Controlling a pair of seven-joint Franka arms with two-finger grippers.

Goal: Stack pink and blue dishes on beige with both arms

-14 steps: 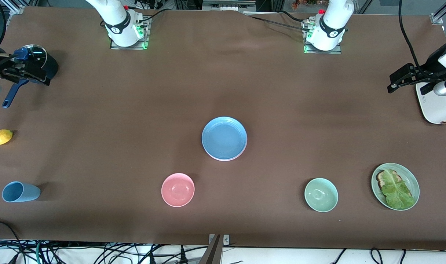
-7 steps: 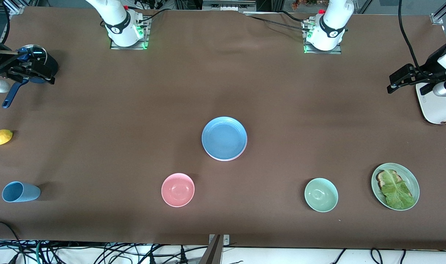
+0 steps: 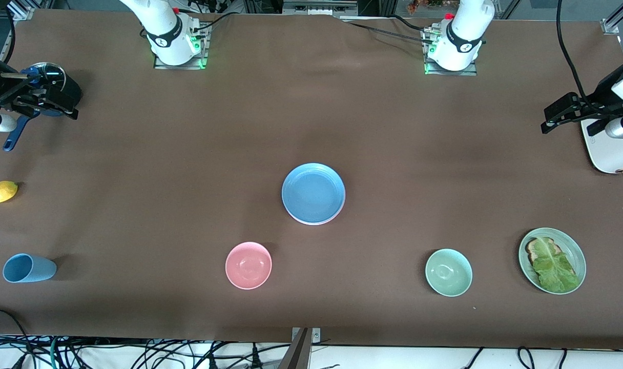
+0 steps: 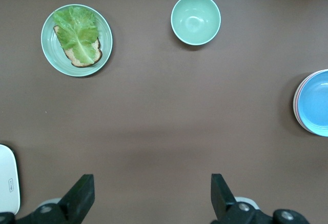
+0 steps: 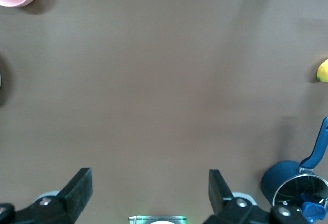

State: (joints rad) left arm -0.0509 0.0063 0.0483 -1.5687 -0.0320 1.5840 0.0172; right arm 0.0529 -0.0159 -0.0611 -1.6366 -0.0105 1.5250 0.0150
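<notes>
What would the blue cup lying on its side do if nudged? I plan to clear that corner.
The blue cup lies on its side, so a sideways nudge would probably roll it. It seems wider at the mouth, so it may curve as it rolls. It looks like light matte plastic, likely sliding easily on the table.

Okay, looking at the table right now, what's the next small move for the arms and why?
Probably none beyond parking. The blue plate already tops a stack at mid-table, with pink and pale rims showing beneath it. The left gripper and right gripper hang open and empty over their own ends of the table, so the stacking looks done.
</notes>
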